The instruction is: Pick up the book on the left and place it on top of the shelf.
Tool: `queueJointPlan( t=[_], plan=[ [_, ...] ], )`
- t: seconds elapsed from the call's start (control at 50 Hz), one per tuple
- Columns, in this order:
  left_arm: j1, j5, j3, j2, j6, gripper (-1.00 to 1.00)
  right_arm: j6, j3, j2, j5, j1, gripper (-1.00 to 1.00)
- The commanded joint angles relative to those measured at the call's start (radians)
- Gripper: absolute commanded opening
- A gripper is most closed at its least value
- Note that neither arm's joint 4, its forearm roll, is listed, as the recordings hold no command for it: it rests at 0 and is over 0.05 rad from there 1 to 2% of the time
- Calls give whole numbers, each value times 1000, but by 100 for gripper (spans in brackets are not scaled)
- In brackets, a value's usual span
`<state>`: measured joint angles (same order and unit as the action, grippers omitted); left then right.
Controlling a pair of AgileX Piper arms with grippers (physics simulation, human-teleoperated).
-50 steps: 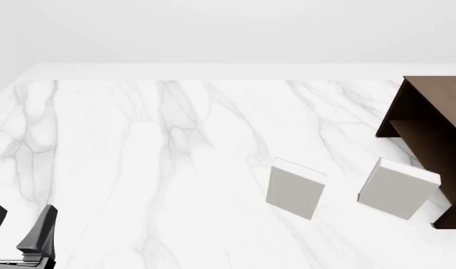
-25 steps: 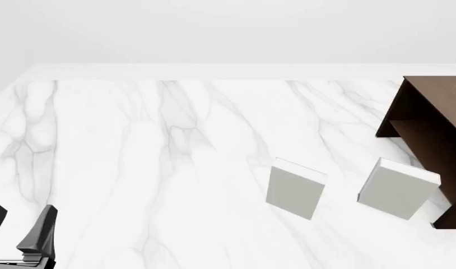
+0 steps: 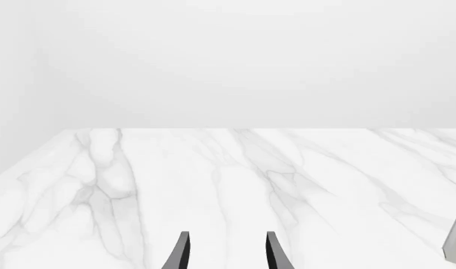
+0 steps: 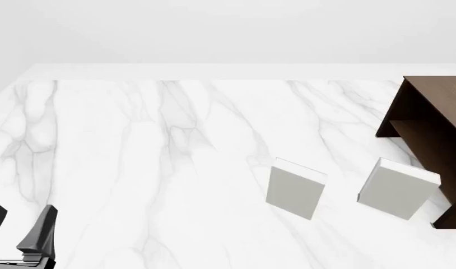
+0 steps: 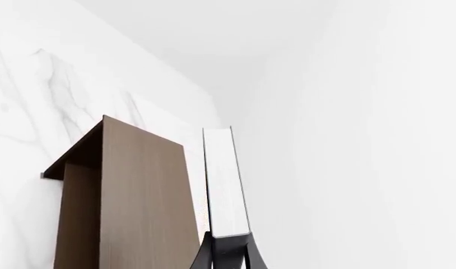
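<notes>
Book (image 5: 226, 185) clamped in right gripper (image 5: 228, 246), just beside the shelf (image 5: 131, 190) top; next, lower it on. Left gripper (image 3: 226, 252) released.

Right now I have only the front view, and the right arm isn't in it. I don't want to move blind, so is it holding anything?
Observer: Yes. In the right wrist view the right gripper is shut on the book, which has black covers and white page edges.
Operator: Where is the shelf from there?
Observer: The shelf shows right beside the book. I cannot tell whether they touch.
Operator: And the left arm?
Observer: Its wrist view shows the left gripper open, with only bare marble table ahead of it.
</notes>
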<state>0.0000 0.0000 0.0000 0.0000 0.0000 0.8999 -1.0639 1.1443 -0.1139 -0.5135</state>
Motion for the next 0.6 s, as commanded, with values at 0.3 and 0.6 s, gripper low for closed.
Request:
queueJointPlan(
  t=[0.3, 0.6],
  plan=[
    [0, 0, 0, 0, 0, 100, -27, -8, 95, 81, -10, -100],
    [0, 0, 0, 0, 0, 100, -7, -22, 141, 92, -18, -100]
  ],
)
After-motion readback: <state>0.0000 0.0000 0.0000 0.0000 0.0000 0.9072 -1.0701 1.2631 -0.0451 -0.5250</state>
